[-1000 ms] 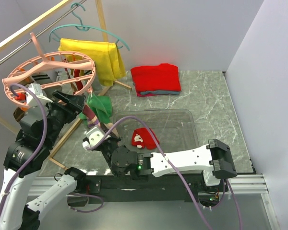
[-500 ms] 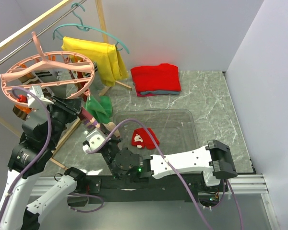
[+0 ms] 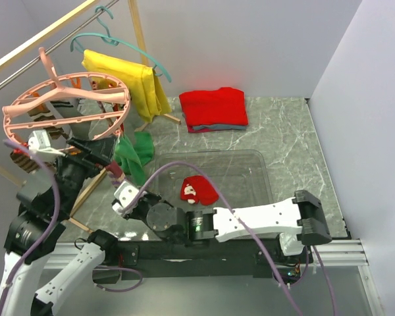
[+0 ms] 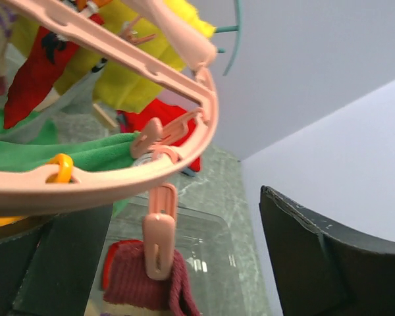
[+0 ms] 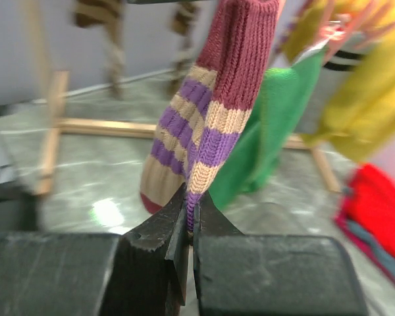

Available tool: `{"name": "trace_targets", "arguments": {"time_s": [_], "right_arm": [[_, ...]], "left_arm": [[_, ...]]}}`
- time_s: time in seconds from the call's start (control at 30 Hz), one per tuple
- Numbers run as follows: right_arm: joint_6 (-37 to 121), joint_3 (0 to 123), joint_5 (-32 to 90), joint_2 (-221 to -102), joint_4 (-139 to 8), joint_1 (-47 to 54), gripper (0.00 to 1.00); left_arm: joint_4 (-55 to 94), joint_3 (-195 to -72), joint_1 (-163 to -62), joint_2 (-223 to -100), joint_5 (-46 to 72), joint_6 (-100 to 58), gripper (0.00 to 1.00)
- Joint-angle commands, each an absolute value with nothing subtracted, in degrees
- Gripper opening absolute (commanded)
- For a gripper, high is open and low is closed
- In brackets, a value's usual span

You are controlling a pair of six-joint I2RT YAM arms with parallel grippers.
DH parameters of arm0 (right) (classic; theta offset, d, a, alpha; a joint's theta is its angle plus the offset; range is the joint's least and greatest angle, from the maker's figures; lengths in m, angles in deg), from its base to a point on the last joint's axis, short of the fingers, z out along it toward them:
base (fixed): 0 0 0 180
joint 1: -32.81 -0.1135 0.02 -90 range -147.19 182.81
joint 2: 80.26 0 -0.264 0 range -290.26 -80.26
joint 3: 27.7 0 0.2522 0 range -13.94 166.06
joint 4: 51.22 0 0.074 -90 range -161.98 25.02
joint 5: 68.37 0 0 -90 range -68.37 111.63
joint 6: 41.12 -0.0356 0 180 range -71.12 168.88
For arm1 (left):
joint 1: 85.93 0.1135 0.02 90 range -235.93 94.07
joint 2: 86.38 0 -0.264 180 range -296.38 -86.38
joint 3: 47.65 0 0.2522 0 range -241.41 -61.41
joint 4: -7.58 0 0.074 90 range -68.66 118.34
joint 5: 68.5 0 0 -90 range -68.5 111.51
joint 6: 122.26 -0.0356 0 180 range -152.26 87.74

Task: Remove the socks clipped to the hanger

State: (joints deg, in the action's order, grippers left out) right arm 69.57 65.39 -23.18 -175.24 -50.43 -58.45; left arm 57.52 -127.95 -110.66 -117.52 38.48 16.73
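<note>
The pink ring hanger [image 3: 66, 105] hangs at the upper left and fills the top of the left wrist view [image 4: 118, 178]. One of its clips [image 4: 159, 237] holds the maroon cuff of a brown, tan and purple striped sock [image 4: 128, 283]. My left gripper [image 4: 164, 257] is open, its fingers apart on either side of that clip. My right gripper [image 5: 189, 224] is shut on the lower part of the same striped sock [image 5: 217, 112], below the hanger [image 3: 116, 174]. A red sock with a white figure [image 3: 197, 189] lies in the clear bin [image 3: 250, 164]. Other socks [image 3: 23, 158] hang from the hanger's left side.
A green cloth [image 3: 133, 155] hangs beside the striped sock. A yellow shirt [image 3: 128, 76] hangs on a teal coat hanger [image 3: 118, 43]. A folded red garment [image 3: 214, 108] lies at the back. A wooden rack leg [image 3: 92, 187] slants across the floor on the left.
The right gripper has moved left and down with the striped sock in it. The hanger has tilted and swung, and the left gripper has barely moved.
</note>
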Motion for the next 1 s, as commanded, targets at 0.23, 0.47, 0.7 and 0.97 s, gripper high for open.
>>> {"name": "trace_targets", "arguments": {"time_s": [0.23,0.47,0.7,0.97], "right_arm": [[40.5,68.2,23.4,-159.8,-70.0,-46.0,0.0],[35.5,70.6,47.0,-159.8,-69.5,-40.4,0.0],[28.8,72.0,59.8,-161.2,-65.2,-37.9,0.0],[27.3,73.8,63.7,-162.7,-65.9,-37.4,0.0]], "left_arm": [[57.8,-128.4,-110.6,-109.1,27.8,18.3,0.91],[55.7,-124.5,-110.5,-105.6,25.9,24.7,0.91],[47.8,-116.8,-110.6,-104.0,24.6,30.8,0.89],[45.9,-116.3,-110.6,-103.1,28.6,33.7,0.88]]}}
